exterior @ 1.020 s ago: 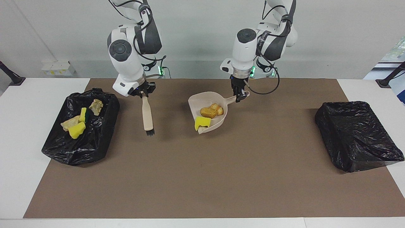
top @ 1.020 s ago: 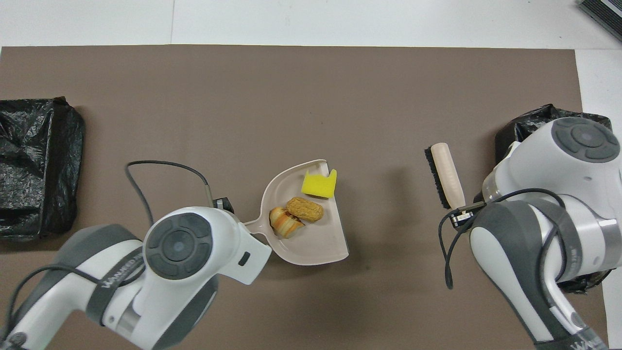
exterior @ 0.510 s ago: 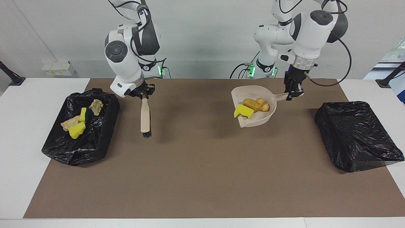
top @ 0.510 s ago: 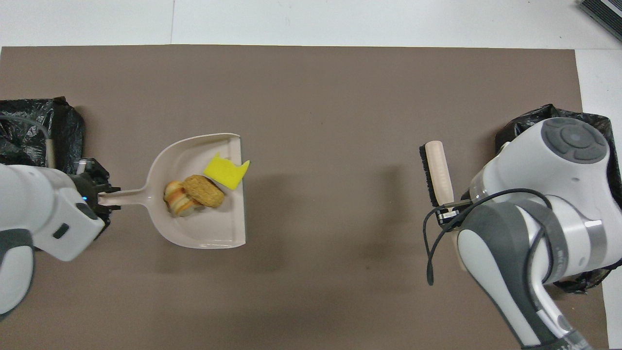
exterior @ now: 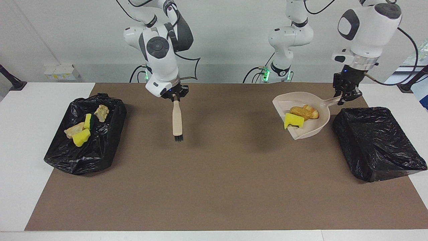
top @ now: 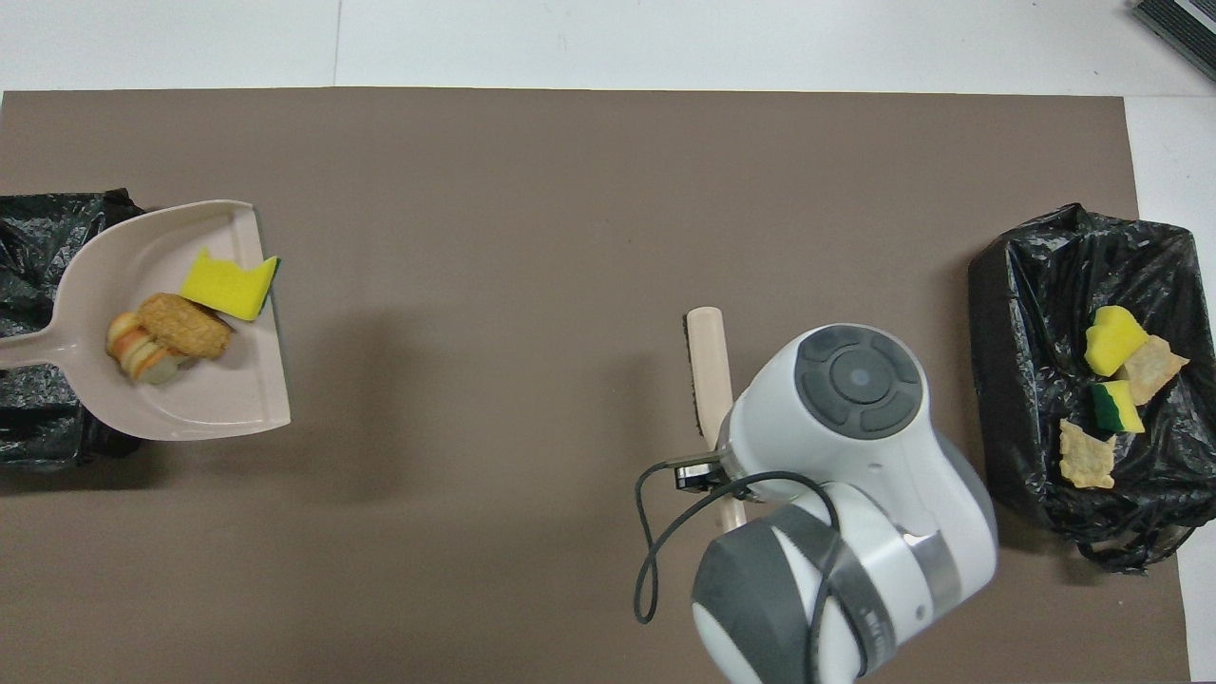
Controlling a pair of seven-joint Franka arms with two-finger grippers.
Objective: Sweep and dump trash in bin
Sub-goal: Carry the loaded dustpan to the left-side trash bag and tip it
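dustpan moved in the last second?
Yes. The left pincer has carried the dustpan with its scraps from mid-table toward the left arm's end; it is now beside the empty black bin.

Four yellow-sponge and pale rocky trash scraps [exterior: 83, 129] in a black-lined bin [exterior: 100, 150], three more, one yellow sponge chunk [exterior: 293, 120] and two golden-brown bread-like pieces [exterior: 305, 112], in a raised beige dustpan [exterior: 312, 129]

A robotics lab, staged for testing rather than lived in. Two white robot arms [exterior: 160, 50] stand at a plain white bench [exterior: 23, 134] covered by a brown mat [exterior: 214, 187], against a bare pale wall [exterior: 67, 33]. Cables trail from the arms, and green indicator lights [exterior: 265, 72] glow at their bases.
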